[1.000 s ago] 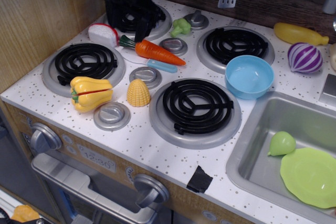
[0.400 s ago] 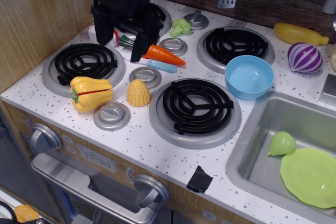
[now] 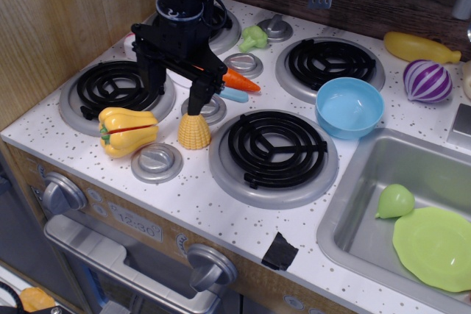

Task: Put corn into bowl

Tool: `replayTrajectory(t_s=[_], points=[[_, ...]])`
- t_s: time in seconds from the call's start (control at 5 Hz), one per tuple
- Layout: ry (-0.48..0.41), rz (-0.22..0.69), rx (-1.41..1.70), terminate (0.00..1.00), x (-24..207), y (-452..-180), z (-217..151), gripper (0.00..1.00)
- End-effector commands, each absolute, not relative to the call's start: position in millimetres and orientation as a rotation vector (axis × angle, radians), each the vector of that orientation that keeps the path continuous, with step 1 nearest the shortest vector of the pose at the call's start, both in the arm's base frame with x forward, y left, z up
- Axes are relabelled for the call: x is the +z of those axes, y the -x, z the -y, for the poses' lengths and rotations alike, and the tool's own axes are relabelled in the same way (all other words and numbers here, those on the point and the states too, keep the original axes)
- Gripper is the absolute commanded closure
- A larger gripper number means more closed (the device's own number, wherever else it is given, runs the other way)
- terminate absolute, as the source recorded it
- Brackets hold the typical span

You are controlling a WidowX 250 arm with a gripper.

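The corn (image 3: 193,131) is a stubby yellow ridged dome standing on the white stove top between the front left and front middle burners. The light-blue bowl (image 3: 349,107) sits empty to the right, beside the sink. My black gripper (image 3: 174,90) hangs open above and just left of the corn. Its right finger (image 3: 197,97) ends right over the corn's top; its left finger (image 3: 154,76) is over the left burner. It holds nothing.
A yellow bell pepper (image 3: 126,130) lies left of the corn. A carrot (image 3: 238,80), broccoli (image 3: 255,37), knobs (image 3: 156,161), a purple onion (image 3: 427,81) and a yellow squash (image 3: 417,47) are around. The sink (image 3: 368,182) holds a green plate (image 3: 436,246) and a pear (image 3: 395,201).
The gripper has moved from the back left burner forward and down toward the corn, staying open. It now hides most of the carrot and the radish. Nothing else moved.
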State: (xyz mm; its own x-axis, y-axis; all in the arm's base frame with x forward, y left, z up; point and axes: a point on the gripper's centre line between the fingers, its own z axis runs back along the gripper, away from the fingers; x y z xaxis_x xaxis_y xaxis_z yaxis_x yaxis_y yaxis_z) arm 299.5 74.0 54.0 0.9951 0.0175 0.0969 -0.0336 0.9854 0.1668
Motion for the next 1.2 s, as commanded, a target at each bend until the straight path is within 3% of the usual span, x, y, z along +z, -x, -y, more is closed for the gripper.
replayTrajectory(t_s=[0.0, 0.6, 0.8, 1.0], points=[[-0.137, 0.161, 0.024, 0.0, 51, -307, -73, 0.0], [-0.057, 0.193, 0.054, 0.0, 26, -308, -66, 0.0], [-0.064, 0.184, 0.061, 0.0, 27, -307, -66, 1.0], [-0.063, 0.161, 0.077, 0.0, 37, -307, -66, 1.0]])
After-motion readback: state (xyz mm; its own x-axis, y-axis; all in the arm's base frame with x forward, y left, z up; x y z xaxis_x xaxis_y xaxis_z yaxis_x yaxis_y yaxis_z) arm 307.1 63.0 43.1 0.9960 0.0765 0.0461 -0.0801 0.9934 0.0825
